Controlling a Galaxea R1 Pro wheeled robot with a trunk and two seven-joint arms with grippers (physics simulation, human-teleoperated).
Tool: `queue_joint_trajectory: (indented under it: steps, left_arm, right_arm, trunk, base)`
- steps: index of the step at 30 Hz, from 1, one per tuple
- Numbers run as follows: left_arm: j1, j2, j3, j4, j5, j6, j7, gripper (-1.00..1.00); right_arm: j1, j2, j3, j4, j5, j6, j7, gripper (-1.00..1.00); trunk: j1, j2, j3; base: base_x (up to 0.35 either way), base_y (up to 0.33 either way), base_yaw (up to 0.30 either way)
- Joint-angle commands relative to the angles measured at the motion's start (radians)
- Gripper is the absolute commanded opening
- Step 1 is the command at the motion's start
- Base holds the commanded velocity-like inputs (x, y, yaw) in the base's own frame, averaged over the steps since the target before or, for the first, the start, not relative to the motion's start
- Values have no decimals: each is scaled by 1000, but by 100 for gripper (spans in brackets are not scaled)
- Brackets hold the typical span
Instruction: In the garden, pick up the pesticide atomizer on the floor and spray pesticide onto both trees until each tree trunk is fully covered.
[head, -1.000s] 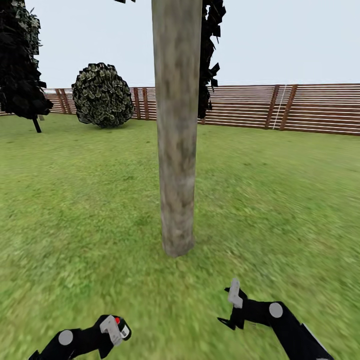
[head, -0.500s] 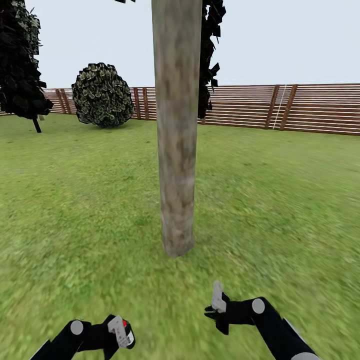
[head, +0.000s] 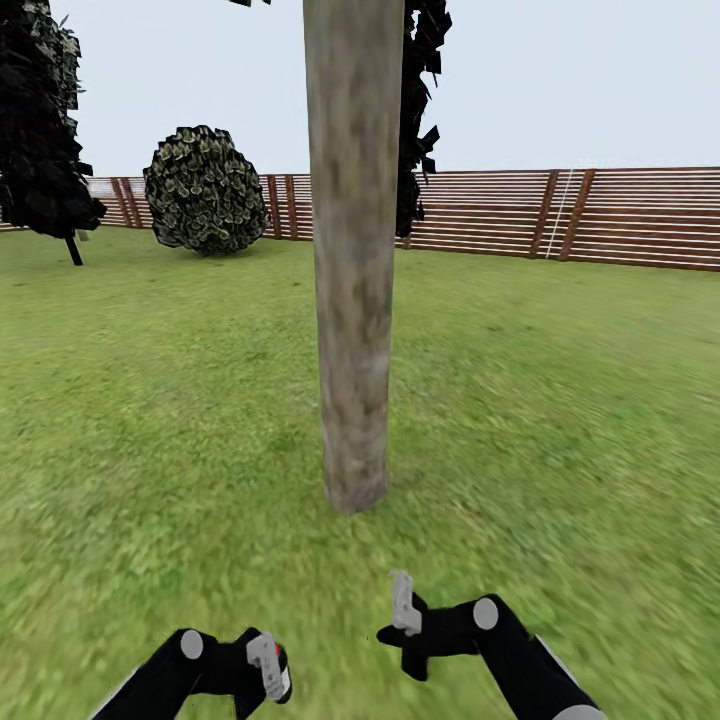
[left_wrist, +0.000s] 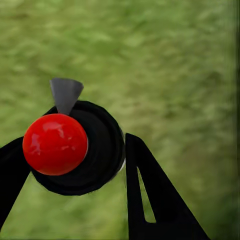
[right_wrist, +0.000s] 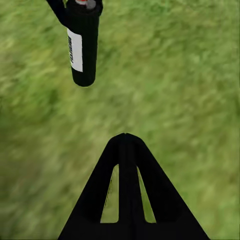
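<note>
Lawn (head: 560, 420) spreads to the fence (head: 560, 215); a pale tree trunk (head: 352, 300) rises ahead. Low down, the left pincer (head: 262, 672) pinches the pesticide atomizer (left_wrist: 75, 147); the right pincer (head: 402, 625) is pressed together, empty.

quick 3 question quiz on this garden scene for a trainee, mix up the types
1. True or false: the left gripper holds the pesticide atomizer.
2. The right gripper has its fingers: A) pressed together with nothing between, B) clamped on the tree trunk, C) spread wide.
3. Fill in: the atomizer's top is coloured ____.

Key: 1 true; 2 A; 3 red.
</note>
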Motion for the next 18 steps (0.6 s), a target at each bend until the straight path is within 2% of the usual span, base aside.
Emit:
queue_joint_trajectory:
  steps: [1,2,7,8,11,12,18]
  left_arm:
    - [0,-30,-2,-3,-52,-4,-1,-100]
    - [0,-45,-3,-3,-66,-4,-1,-100]
    - [0,-73,-5,-3,-72,-4,-1,-100]
    - [0,-85,-38,-4,-73,-3,-1,-100]
    - [0,-93,-85,-5,-73,5,1,-100]
    - [0,-105,-100,-18,-73,19,2,-100]
    - [0,-118,-107,-63,-68,30,2,-100]
  right_arm:
    - [0,22,18,-3,11,-9,1,-100]
    - [-1,30,21,-20,11,-9,1,-100]
    - [-1,34,22,-37,10,-9,1,-100]
    - [-1,34,22,-38,10,-9,1,-100]
    - [-1,35,22,-39,10,-9,1,-100]
    - [-1,35,22,-39,10,-9,1,-100]
    - [0,41,22,-45,10,-9,1,-100]
  trunk:
    - [0,0,-1]
    - [0,0,-1]
    - [0,0,-1]
    - [0,0,-1]
    - [0,0,-1]
    - [0,0,-1]
    - [0,0,-1]
  base:
    - [0,0,0]
    - [0,0,0]
    - [0,0,0]
    - [0,0,0]
    - [0,0,0]
    - [0,0,0]
    - [0,0,0]
